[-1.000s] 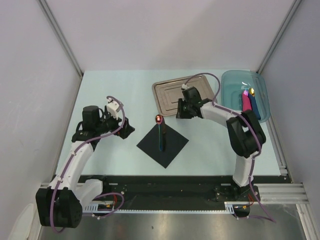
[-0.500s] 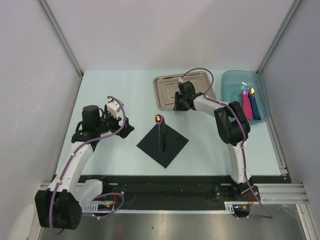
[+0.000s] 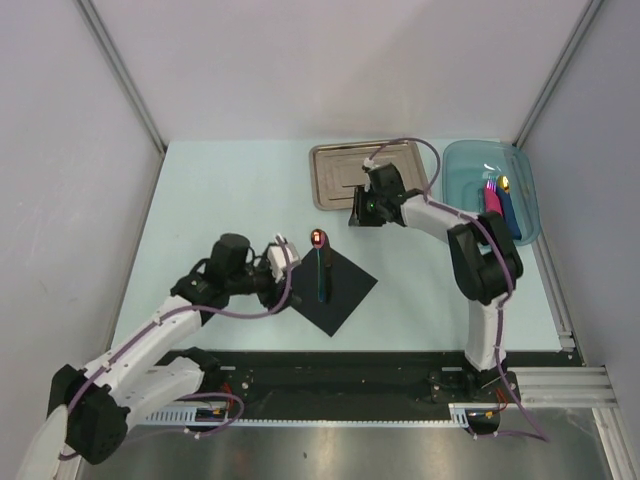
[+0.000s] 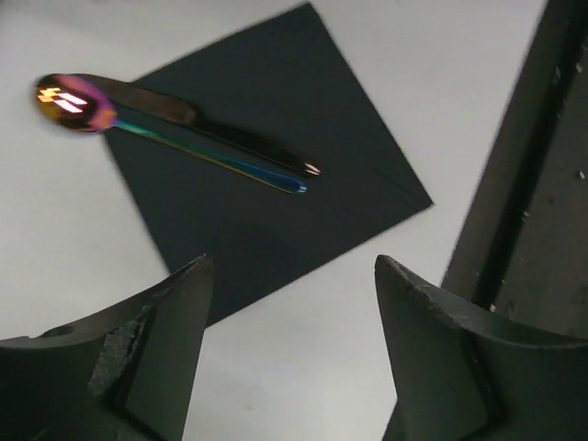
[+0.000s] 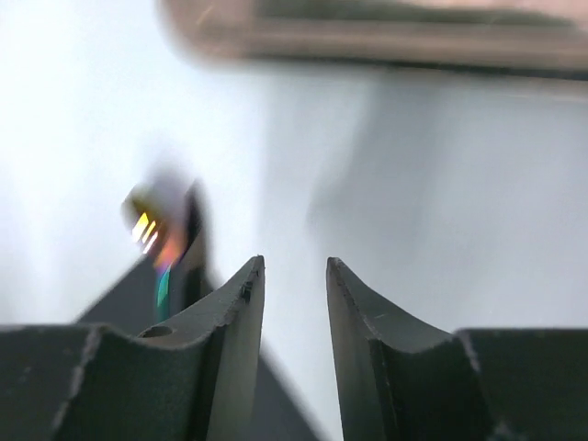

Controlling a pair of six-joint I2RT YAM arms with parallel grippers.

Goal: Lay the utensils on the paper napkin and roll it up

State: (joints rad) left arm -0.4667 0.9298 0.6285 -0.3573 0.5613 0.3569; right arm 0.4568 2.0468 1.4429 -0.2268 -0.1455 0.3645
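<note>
A blue-handled, orange-red-tipped utensil [image 4: 72, 99] and a dark brown-black utensil [image 4: 175, 110] lie together on the matte black square paper napkin [image 4: 276, 101]. The left gripper [image 4: 292, 271] hovers beside it, jaws wide apart. The right gripper [image 5: 296, 266], by the steel tray [image 3: 340, 180], stands slightly parted and empty.

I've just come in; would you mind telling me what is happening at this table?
Both utensils lie side by side on the black paper napkin, which is flat and not yet rolled. The left end effector hovers open at the napkin's left side. The right end effector, slightly open and empty, is near the steel tray.
</note>
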